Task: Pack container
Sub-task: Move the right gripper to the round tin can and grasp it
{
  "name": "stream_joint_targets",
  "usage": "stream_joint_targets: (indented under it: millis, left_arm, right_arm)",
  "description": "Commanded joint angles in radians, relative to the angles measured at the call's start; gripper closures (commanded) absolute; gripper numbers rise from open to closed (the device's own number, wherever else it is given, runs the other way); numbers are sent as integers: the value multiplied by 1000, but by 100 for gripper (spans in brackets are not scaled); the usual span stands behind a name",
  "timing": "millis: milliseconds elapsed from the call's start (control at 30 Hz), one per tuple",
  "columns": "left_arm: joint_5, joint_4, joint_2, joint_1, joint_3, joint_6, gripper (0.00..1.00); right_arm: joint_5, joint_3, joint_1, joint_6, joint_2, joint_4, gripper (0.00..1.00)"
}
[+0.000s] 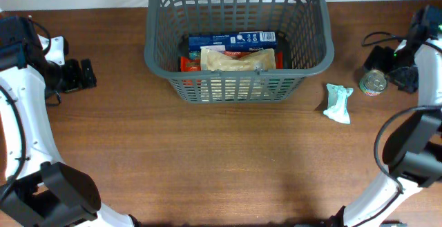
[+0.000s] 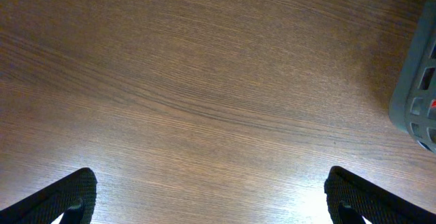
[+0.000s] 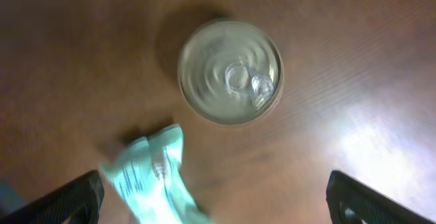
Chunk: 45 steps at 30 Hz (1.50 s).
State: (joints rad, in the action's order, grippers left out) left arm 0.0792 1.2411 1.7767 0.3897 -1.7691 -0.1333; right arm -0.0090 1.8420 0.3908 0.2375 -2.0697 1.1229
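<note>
The dark grey slotted basket (image 1: 238,37) stands at the back middle of the table and holds a blue box, a red pack and a tan bag. Its corner shows at the right edge of the left wrist view (image 2: 417,94). A tin can (image 1: 373,83) stands upright right of the basket, and it shows from above in the right wrist view (image 3: 230,71). A mint green packet (image 1: 338,103) lies between basket and can, and it also shows in the right wrist view (image 3: 153,176). My right gripper (image 3: 214,200) is open above the can and packet, holding nothing. My left gripper (image 2: 208,197) is open over bare wood at the far left.
The wooden table (image 1: 221,165) stretches in front of the basket. Black cables (image 1: 376,41) lie at the back right near the right arm. The left arm's white link (image 1: 21,116) runs along the left edge.
</note>
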Motion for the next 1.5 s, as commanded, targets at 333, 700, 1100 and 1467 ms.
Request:
stream_joint_targets:
  millis: [333,700,1100,1467]
  left_arm:
    - [11,1,-18,4,5,9,1]
    - [11,1,-18,4,5,9,1]
    - [11,1,-18,4,5,9,1]
    - [11,1,-18,4,5,9,1]
  right_arm:
    - [2,7,-2,16,-114,-163,1]
    - [20,7,5,30,-210,-189,1]
    - [-21,7,22,16,-228,-185,1]
    - [-111,109,24,-23,-190,-141,2]
